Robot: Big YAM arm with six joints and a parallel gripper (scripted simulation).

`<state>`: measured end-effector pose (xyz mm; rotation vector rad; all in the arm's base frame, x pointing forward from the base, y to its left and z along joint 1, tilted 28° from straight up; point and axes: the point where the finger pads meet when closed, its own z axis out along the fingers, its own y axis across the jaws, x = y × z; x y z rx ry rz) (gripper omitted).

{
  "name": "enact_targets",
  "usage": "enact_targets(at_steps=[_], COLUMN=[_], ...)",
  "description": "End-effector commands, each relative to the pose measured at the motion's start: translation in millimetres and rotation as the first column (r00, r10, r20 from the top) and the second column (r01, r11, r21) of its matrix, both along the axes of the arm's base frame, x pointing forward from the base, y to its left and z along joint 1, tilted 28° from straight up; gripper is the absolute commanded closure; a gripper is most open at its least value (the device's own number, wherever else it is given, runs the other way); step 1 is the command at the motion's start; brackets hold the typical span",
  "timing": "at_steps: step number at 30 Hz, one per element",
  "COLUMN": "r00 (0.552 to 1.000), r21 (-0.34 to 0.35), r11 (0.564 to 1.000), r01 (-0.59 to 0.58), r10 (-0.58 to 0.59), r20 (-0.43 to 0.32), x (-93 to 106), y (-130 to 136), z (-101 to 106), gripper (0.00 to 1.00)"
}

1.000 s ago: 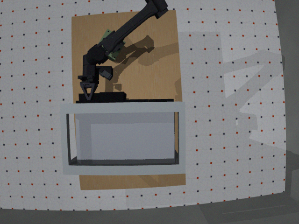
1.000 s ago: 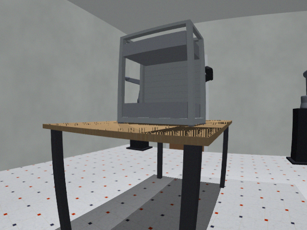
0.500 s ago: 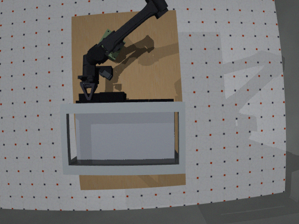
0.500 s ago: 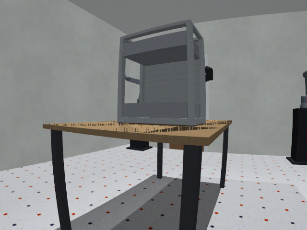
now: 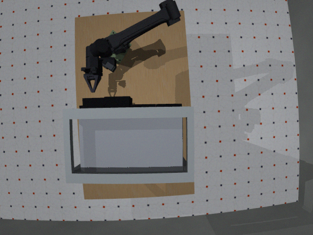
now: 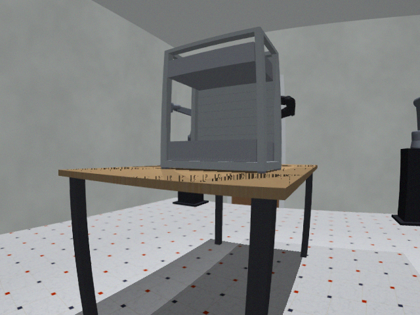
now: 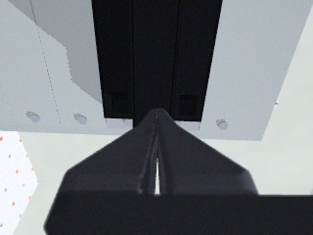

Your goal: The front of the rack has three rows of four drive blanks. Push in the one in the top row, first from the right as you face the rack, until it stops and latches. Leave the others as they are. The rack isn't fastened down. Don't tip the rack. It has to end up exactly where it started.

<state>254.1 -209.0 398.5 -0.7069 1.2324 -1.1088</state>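
Note:
The grey open-frame rack (image 5: 65,144) (image 6: 268,102) (image 7: 245,64) stands on the wooden table (image 5: 161,83) (image 6: 237,189). Its front faces the arm. Black drive blanks (image 5: 111,101) (image 7: 156,54) stick out from the front on the side towards the gripper. A thinner black strip (image 5: 156,105) of blanks lies flush along the rest of the front. My gripper (image 5: 91,90) (image 7: 157,117) is shut and empty. It points at the end of the protruding blanks, with a short gap to their faces. From behind the rack, only a part of the arm (image 6: 287,105) shows.
The arm's base is at the table's far edge (image 5: 169,10). A dark pedestal (image 6: 408,183) stands on the floor at the right. The rack's back stands close to the table's near edge.

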Motion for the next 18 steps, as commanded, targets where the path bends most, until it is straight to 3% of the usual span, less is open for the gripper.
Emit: enact_targets(at_steps=[1,7,8,14,18], r00=[1.000,1.000,1.000,1.000,1.000], r21=[0.025,0.047,0.005,-0.001,0.025], r11=[1.000,0.999,1.000,1.000,1.000], r01=[0.013,0.013,0.005,0.013,0.013], r10=[-0.013,-0.014,-0.005,-0.013,-0.013], r20=[0.020,0.012,0.025,0.027,0.017], x=[-24.8,-31.6,-29.9,-36.1,-46.6], y=[-0.6,-4.7,-3.7,0.4,4.3], z=[-4.9,-13.8,8.4,7.5,-4.7], gripper=[1.00,1.00,1.00,1.00,1.00])
